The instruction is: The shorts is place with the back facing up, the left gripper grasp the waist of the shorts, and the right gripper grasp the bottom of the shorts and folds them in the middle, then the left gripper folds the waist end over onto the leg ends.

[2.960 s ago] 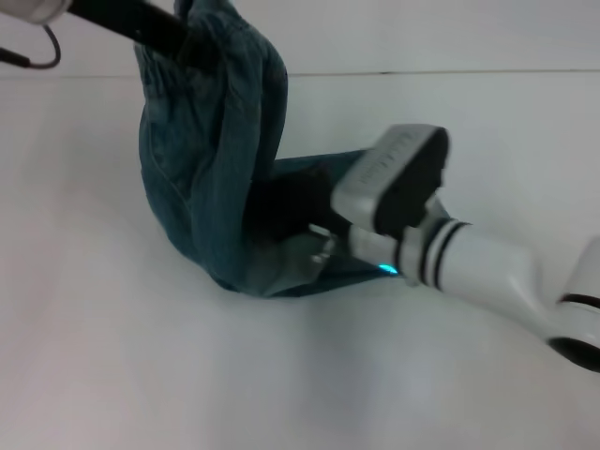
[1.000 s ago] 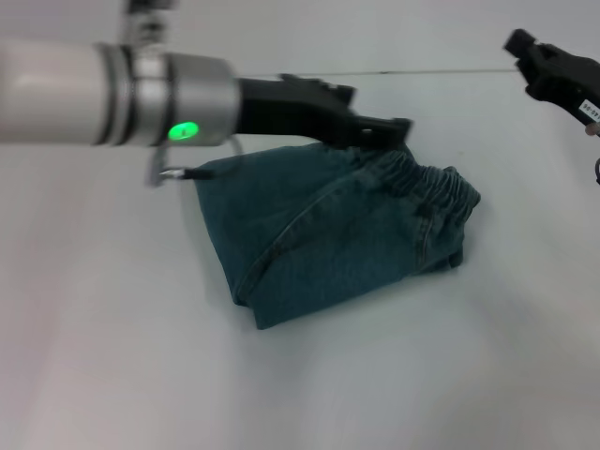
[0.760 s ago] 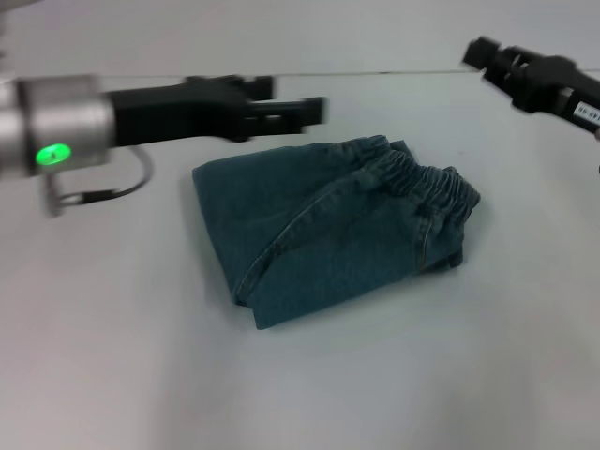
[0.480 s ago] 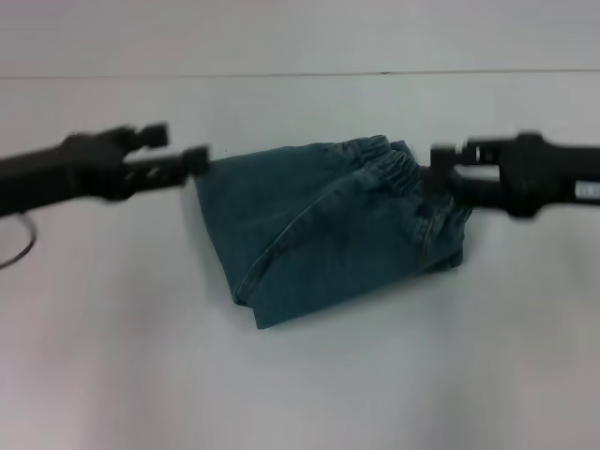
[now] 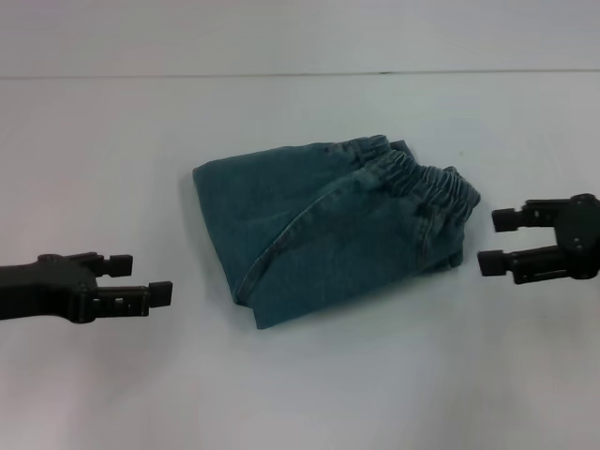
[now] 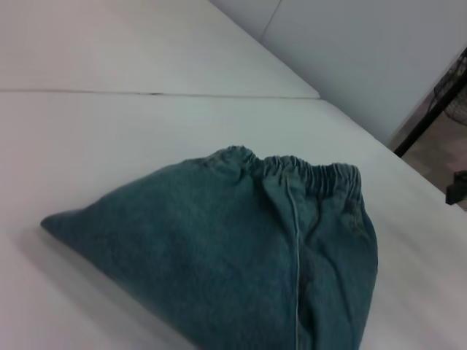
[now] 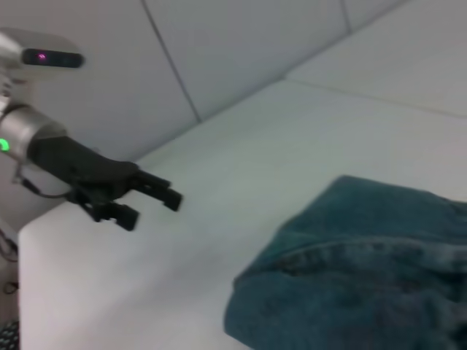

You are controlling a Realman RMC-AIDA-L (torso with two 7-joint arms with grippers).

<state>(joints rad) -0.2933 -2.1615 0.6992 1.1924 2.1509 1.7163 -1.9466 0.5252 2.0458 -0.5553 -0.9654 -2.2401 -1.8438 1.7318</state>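
Lying folded into a compact packet near the middle of the white table (image 5: 112, 394), the shorts (image 5: 319, 225) are being shown with the gathered waist of the shorts (image 5: 427, 178) resting on top at the side nearer the right gripper (image 5: 495, 242). The leg ends are being hidden under the folded denim, so their exact lie cannot be told. Neither gripper is touching the cloth. The left gripper (image 5: 141, 278) is being held apart from the shorts on the robot's left, its fingers spread with nothing between them; the same gripper is being seen far off in the right wrist view (image 7: 149, 198), again parted and empty. The right gripper is being held just beside the waistband end, its two fingers likewise parted and empty. Both folds are being judged as done, with the final step already laid down. Little more is being called for beyond both arms being kept clear of the packet.
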